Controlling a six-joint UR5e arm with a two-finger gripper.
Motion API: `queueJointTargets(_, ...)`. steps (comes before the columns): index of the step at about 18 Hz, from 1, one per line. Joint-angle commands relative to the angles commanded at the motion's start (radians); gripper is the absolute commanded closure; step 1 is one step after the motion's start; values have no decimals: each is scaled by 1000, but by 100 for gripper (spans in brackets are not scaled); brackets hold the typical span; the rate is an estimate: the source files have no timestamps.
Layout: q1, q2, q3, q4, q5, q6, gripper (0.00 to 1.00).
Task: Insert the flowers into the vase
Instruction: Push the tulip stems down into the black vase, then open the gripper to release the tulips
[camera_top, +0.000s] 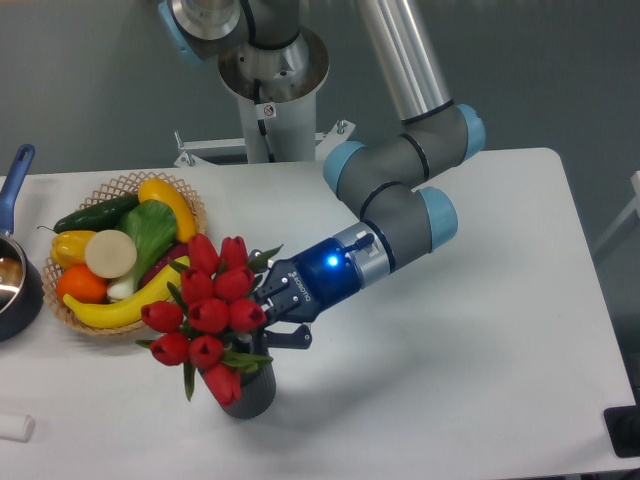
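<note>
With the end effector clenched on the flowers right above the vase, it should lower them straight, releasing only once the stems sit deep.

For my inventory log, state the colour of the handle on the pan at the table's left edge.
The dark pan's handle is blue, as the fixed camera shows.
</note>
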Motion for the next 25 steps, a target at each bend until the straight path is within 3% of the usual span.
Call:
queueJointTargets(11,-2,-29,-49,0,35,110,76)
queueJointTargets(14,-2,-34,-51,0,37,110,72)
queueJointTargets(20,11,-34,-51,0,52,114,32)
queueJointTargets(23,12,-29,-55,0,77,114,27)
queueJointTargets(25,14,-23,-57,2,94,114,11)
